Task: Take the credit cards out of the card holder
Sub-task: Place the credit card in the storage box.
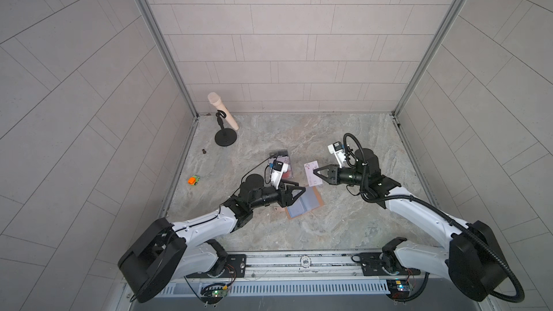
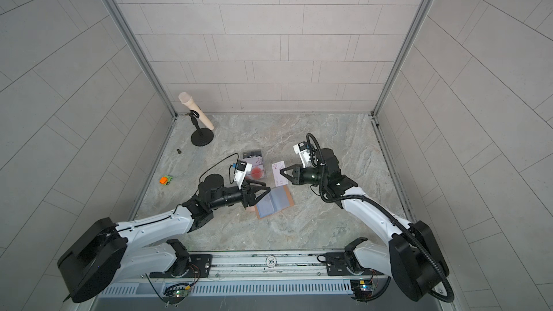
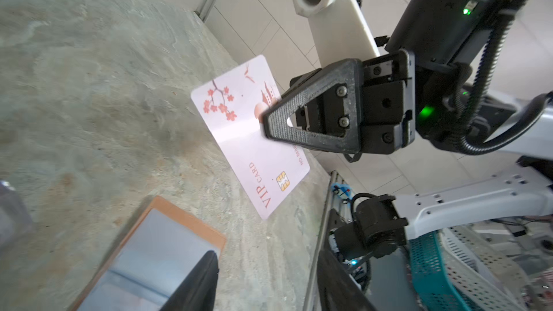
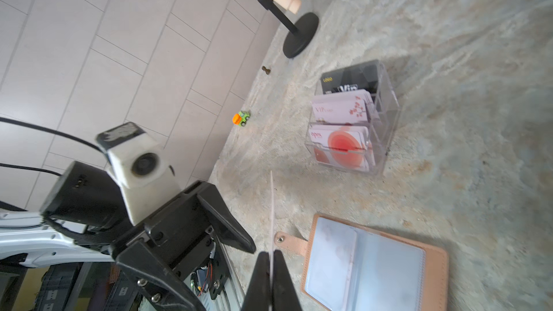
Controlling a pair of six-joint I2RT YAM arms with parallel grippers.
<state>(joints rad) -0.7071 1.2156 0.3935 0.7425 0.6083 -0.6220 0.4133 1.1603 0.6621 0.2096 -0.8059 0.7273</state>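
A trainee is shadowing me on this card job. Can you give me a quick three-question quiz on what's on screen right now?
1. True or false: the right tool is shut on the pink VIP card.
2. Pick one: the card holder is A) snapped closed, B) lying open on the table, C) standing on edge.
3. How many rows of cards show in the clear box?

Key: 1 true. 2 B. 3 three (black, pink, red-circled).
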